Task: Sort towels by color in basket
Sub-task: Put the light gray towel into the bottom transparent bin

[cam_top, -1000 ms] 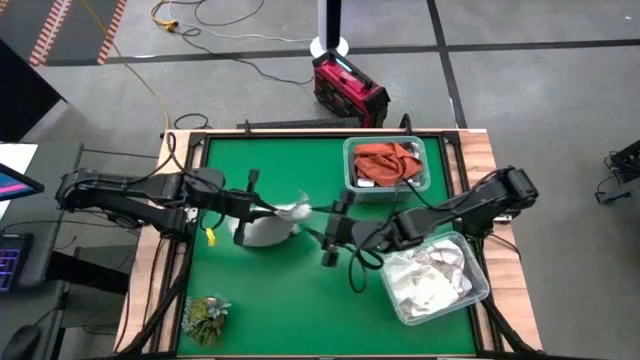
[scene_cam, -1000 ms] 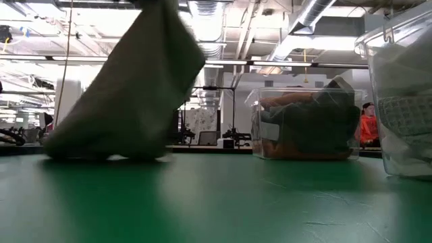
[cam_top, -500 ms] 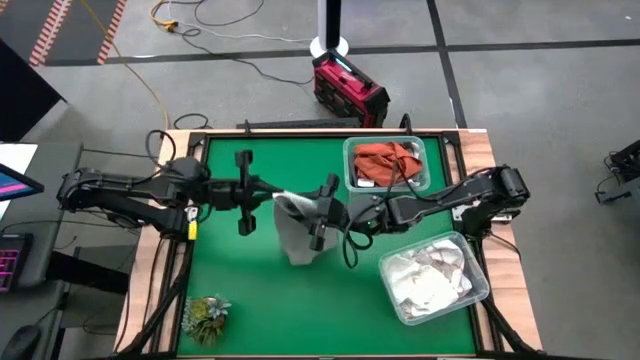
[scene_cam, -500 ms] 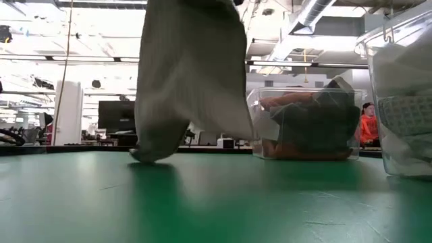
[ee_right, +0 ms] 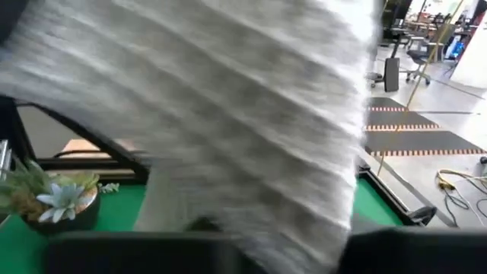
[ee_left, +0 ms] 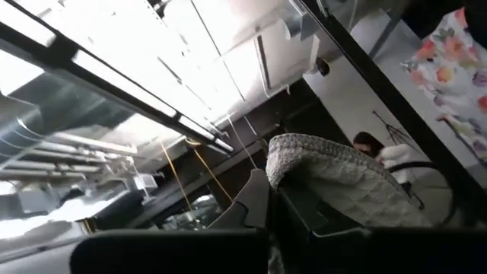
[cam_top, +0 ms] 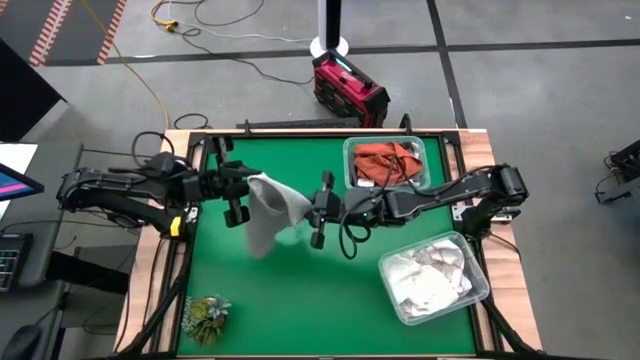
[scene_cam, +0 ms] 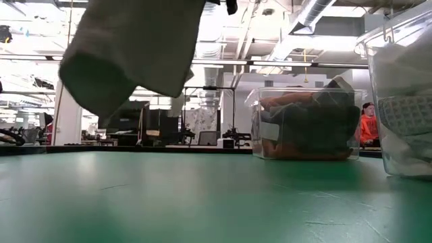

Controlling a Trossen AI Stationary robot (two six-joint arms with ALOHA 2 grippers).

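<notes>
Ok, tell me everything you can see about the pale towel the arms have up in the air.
The pale grey towel is a soft ribbed knit. It hangs clear above the green mat, stretched between the left gripper, shut on one edge, and the right gripper at the other, its loose end drooping down.

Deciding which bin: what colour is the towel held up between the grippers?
Pale grey towel, clearest in the high view.

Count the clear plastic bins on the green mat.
2. One clear plastic bin holding a rust-orange cloth sits at the mat's far edge, right of centre. The other clear plastic bin, full of white cloths, sits near the front-right corner. None appears hidden.
</notes>
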